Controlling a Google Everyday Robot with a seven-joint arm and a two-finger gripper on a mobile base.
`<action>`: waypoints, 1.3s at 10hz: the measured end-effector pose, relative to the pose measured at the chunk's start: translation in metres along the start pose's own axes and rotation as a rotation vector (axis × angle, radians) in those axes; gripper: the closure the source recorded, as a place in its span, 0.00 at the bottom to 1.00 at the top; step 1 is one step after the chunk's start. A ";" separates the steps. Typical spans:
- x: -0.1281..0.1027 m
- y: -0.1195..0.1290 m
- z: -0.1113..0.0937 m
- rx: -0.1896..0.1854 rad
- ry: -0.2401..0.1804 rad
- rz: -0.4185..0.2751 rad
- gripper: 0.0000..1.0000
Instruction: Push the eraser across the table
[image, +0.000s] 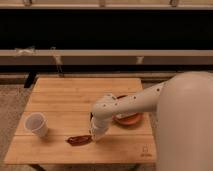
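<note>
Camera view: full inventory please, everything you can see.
table: 1, light wood, centre of view
cup: 1, white, left side of table
oblong item: 1, reddish-brown, front of table, right beside the tool
dish: 1, orange-brown, right side of table, partly behind the arm
eraser: none visible; may be hidden by the arm
arm: 1, white, reaching in from the right
tool: 1, at arm's end, low over the table

Body: smooth off-white arm (142, 99), bulky rounded shoulder tapering to a domed joint with small dark dots; pale gripper (96, 133), dark at its top, near the table (55, 152) front edge.
</note>
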 end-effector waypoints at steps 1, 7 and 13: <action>-0.003 -0.001 0.000 0.000 -0.002 0.004 1.00; -0.038 -0.013 -0.006 0.007 -0.035 0.013 1.00; -0.085 -0.014 -0.015 0.020 -0.073 -0.001 1.00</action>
